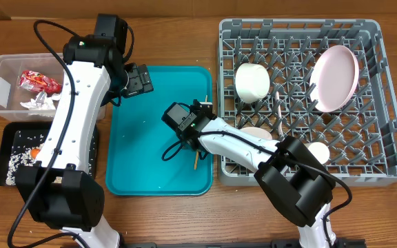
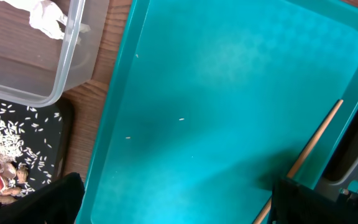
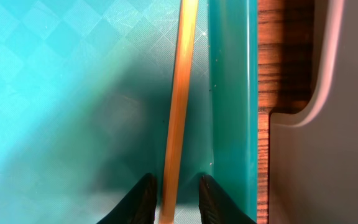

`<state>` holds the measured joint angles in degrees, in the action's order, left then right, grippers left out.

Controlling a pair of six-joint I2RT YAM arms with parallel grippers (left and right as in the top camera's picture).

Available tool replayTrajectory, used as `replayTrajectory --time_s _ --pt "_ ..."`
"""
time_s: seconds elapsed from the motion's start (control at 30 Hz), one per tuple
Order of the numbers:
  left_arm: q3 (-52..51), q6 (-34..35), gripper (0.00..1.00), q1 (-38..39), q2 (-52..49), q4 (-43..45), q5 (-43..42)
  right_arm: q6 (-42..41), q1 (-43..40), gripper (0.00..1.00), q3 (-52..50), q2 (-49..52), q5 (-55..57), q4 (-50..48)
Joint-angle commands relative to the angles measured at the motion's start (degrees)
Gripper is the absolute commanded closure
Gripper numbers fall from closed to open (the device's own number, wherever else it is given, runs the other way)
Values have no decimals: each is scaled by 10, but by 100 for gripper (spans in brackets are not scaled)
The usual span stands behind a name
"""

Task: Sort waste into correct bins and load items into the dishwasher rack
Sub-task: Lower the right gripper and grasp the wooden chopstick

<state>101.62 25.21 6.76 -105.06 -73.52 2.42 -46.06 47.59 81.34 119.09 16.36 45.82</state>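
Chopstick (image 3: 178, 99) lies flat on the teal tray (image 3: 73, 74), close along its right rim, the side nearest the dishwasher rack (image 1: 391, 103). Right gripper (image 3: 176, 183) straddles it low, one finger on each side, narrowed but with a sliver of gap showing, so not yet pinching; so thin a stick probably needs that. Left gripper (image 1: 138, 79) hovers spread wide and empty over the tray's far corner, out of the way.
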Motion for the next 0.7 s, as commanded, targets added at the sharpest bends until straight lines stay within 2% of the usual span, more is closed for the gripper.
replayTrajectory --time_s 0.0,0.1,0.3,0.67 --pt "13 -10 0 5 -6 1 7 5 -5 75 -12 5 -19 8" --pt "13 -10 0 5 -6 1 7 5 -5 82 -11 5 -19 9" --pt "13 -10 0 5 -6 1 7 5 -5 82 -11 5 -19 10" --pt "13 -10 0 5 -6 1 7 4 -5 90 -11 5 -19 10"
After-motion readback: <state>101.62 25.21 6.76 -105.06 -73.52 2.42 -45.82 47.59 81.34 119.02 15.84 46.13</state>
